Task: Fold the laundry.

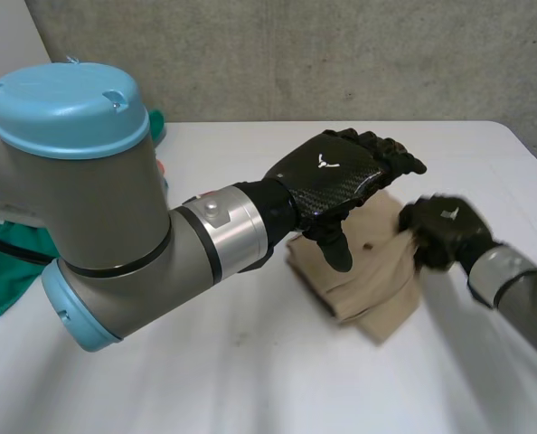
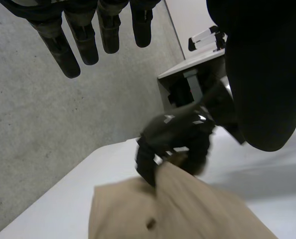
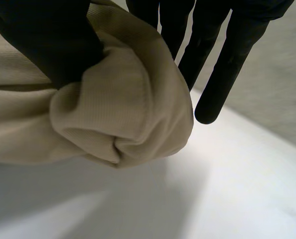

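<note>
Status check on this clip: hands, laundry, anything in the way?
Left hand open, over the tan cloth. Right hand pinching the cloth's edge on its own side. Green cloth lies apart beside the left arm, no obstruction.

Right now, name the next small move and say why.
Probably draw the right hand out to the right, pulling the whole folded cloth aside on the table. The left hand hovers open above the cloth, holding nothing, so the cloth is free to slide.
</note>
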You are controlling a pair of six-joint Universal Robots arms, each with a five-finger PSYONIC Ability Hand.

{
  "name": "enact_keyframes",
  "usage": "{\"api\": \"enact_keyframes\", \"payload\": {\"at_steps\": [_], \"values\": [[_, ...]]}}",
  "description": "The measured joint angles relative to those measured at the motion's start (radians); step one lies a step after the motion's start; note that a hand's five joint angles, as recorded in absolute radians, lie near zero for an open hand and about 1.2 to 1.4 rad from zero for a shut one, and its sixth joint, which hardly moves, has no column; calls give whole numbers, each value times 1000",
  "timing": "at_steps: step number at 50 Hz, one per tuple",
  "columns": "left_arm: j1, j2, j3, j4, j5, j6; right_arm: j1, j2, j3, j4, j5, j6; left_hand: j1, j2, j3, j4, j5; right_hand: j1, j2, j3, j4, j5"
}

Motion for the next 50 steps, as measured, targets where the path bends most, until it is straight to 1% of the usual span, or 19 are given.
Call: {"api": "enact_keyframes", "payload": {"at_steps": [2, 4, 5, 7, 15, 20, 25, 26, 27, 28, 29, 31, 32, 33, 36, 39, 42, 45, 50], "values": [[1, 6, 3, 1, 0, -1, -13, 37, -79, -6, 42, 19, 0, 0, 0, 0, 0, 3, 0, 0, 2, 12], [2, 12, 5, 1, 0, -2, -24, 66, -131, -1, 61, 31, 0, 0, 0, 0, 0, 3, 0, 0, 2, 14], [3, 21, 8, 2, -1, -3, -47, 117, -226, 18, 89, 52, 0, 0, 0, 0, 0, 2, 0, 0, 2, 15], [4, 28, 10, 3, -1, -4, -72, 168, -317, 45, 109, 71, 0, 0, 0, 0, 0, 3, 0, 0, 2, 22], [6, 57, 26, 5, -4, -9, -208, 473, -841, 185, 218, 119, 0, 0, 0, 0, 0, 2, 0, 9, 7, 22], [5, 61, 28, 5, -6, -9, -261, 657, -1139, 277, 258, 119, 0, 0, 0, 0, 0, 3, 0, 9, 8, 22], [4, 58, 24, 5, -8, -9, -295, 817, -1415, 401, 270, 116, 0, 0, 0, 0, 0, 1, -4, 6, 3, 19], [4, 57, 23, 4, -8, -9, -300, 836, -1450, 416, 271, 115, 0, 0, 0, 0, 0, -18, -52, -32, -74, -22], [3, 57, 22, 4, -8, -9, -306, 860, -1495, 434, 274, 114, 0, 0, 0, 0, 0, -133, -195, -162, -228, -155], [3, 56, 21, 4, -8, -9, -310, 872, -1515, 443, 276, 113, 0, 0, 0, 0, 0, -272, -340, -282, -346, -275], [3, 55, 20, 4, -8, -9, -315, 889, -1547, 453, 284, 111, 0, 0, 0, 0, 0, -493, -544, -500, -562, -496], [2, 54, 19, 4, -8, -9, -318, 899, -1565, 456, 293, 109, 0, 0, 0, 0, 0, -661, -737, -689, -759, -671], [2, 53, 19, 4, -8, -9, -321, 906, -1578, 455, 306, 103, 0, 0, 0, 0, 0, -782, -859, -815, -911, -814], [2, 53, 18, 4, -8, -9, -322, 909, -1582, 451, 318, 96, 0, 0, 0, 0, 0, -802, -891, -853, -956, -851], [1, 51, 19, 4, -8, -10, -324, 908, -1581, 434, 356, 64, 0, 0, 0, 0, 0, -804, -900, -869, -984, -858], [0, 51, 21, 4, -8, -10, -322, 895, -1559, 407, 402, -6, 0, 0, 0, 0, 0, -804, -900, -869, -984, -858], [0, 51, 23, 4, -8, -11, -317, 858, -1507, 382, 419, -73, 0, 0, 0, 0, 0, -804, -900, -869, -984, -858], [1, 54, 24, 5, -8, -12, -312, 777, -1389, 339, 404, -125, 0, 0, 0, 0, 0, -804, -900, -869, -984, -858], [6, 60, 29, 9, -27, -11, -299, 549, -1054, 192, 326, -168, 0, 0, 0, 0, 0, -804, -900, -870, -984, -862]]}}
